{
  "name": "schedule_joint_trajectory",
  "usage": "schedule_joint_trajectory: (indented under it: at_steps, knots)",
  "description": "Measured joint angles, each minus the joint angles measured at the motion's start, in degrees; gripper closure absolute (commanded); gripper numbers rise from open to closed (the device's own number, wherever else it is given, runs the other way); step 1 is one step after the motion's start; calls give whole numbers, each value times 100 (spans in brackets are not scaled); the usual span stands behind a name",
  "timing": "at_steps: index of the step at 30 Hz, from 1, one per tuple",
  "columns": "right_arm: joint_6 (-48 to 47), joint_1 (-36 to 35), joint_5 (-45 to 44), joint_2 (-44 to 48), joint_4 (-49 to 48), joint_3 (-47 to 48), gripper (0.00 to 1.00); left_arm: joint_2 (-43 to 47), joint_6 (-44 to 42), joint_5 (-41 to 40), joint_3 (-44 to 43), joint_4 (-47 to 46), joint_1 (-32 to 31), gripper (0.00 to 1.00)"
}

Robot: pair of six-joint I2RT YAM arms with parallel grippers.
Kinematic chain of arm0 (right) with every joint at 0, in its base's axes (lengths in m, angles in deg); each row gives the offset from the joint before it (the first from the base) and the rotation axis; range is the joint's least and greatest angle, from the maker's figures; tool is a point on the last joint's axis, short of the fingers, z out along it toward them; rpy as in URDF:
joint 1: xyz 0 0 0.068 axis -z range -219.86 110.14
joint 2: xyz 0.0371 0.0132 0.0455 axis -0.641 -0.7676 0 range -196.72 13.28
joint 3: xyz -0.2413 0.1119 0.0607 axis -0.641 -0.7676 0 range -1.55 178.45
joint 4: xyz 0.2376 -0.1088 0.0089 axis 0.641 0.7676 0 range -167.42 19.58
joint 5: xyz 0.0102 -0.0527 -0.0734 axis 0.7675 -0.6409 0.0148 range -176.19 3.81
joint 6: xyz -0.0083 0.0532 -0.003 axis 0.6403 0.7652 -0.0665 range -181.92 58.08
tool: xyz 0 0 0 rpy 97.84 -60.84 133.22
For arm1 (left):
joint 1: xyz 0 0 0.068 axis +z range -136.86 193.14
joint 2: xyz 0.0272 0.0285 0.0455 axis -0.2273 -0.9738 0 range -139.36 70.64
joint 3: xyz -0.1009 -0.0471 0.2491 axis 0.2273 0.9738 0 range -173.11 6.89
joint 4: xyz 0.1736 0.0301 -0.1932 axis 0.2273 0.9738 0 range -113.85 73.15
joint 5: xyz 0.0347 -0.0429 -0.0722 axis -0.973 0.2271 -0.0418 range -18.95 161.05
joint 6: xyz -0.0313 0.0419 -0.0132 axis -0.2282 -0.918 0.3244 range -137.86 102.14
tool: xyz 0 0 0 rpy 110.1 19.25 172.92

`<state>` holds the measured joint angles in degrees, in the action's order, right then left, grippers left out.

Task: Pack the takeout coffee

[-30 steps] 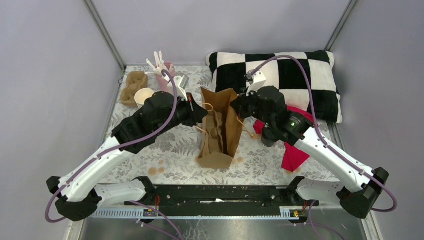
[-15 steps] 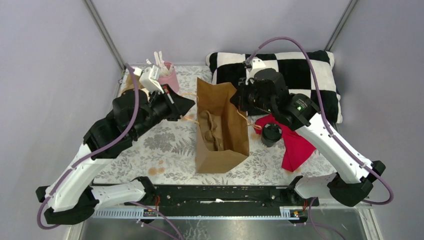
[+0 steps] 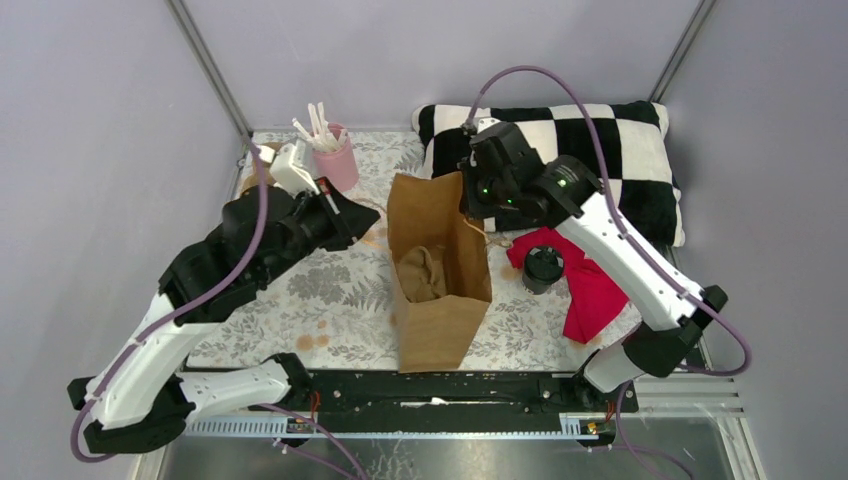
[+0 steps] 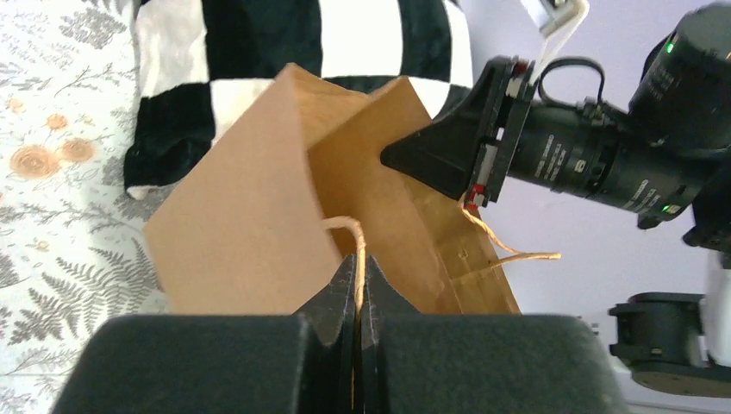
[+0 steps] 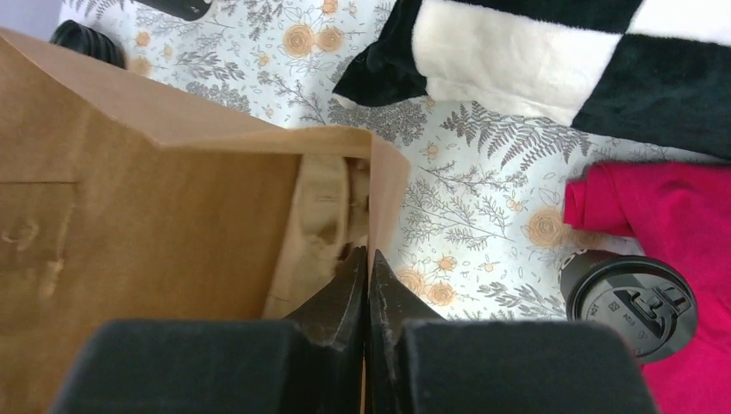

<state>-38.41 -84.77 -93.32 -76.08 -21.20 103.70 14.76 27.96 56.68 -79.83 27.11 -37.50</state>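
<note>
The takeout coffee [image 3: 543,266], a small black cup with a black sip lid, stands upright on the table beside a red cloth [image 3: 592,292] to the right of a brown paper bag [image 3: 437,275]; it also shows in the right wrist view [image 5: 634,302]. The bag stands open in the middle. My left gripper [image 3: 374,214] is shut on the bag's twine handle [image 4: 355,233] at its left wall. My right gripper [image 3: 466,205] is shut on the bag's right wall edge [image 5: 384,185]. A molded cardboard cup carrier lies inside the bag.
A black-and-white checkered pillow [image 3: 590,150] lies at the back right. A pink cup of white utensils [image 3: 335,155] stands at the back left, with a cardboard cup carrier [image 3: 262,155] partly hidden behind my left arm.
The left gripper has moved up and leftward, and the right one has stayed in place. The bag has gone from crumpled and narrow to upright and wide open, and the coffee is now uncovered.
</note>
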Motion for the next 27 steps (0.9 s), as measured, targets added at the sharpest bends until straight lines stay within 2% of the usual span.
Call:
schedule_joint_trajectory:
  at_steps: [3, 4, 7, 8, 10, 12, 18, 22, 27]
  knots:
    - [0, -11, 35, 363, -173, -269, 100, 195, 66, 4, 101, -280, 0, 91]
    - [-24, -11, 68, 474, -236, -472, 99, 302, 131, 11, 254, -302, 0, 80]
    - [-369, -11, 337, 540, -308, -1093, 97, 437, 251, 39, 584, -186, 0, 31]
    - [-527, -13, 411, 446, -289, -1128, 97, 448, 286, 37, 601, -72, 0, 22]
    - [-938, -13, 573, 184, -352, -1029, 98, 435, 428, -57, 601, 83, -4, 11]
    - [-1259, -15, 745, 55, -407, -835, 99, 570, 518, -262, 597, 214, -4, 7]
    - [-1947, -22, 1460, -2, -828, -96, 100, 1058, 428, -1019, 94, 164, -4, 6]
    - [-2212, -22, 1628, 0, -1241, 63, 100, 789, 44, -1143, -492, -79, -4, 4]
    - [-2404, -63, 1729, 28, -1596, -55, 100, 146, -321, -1071, -581, -155, -4, 4]
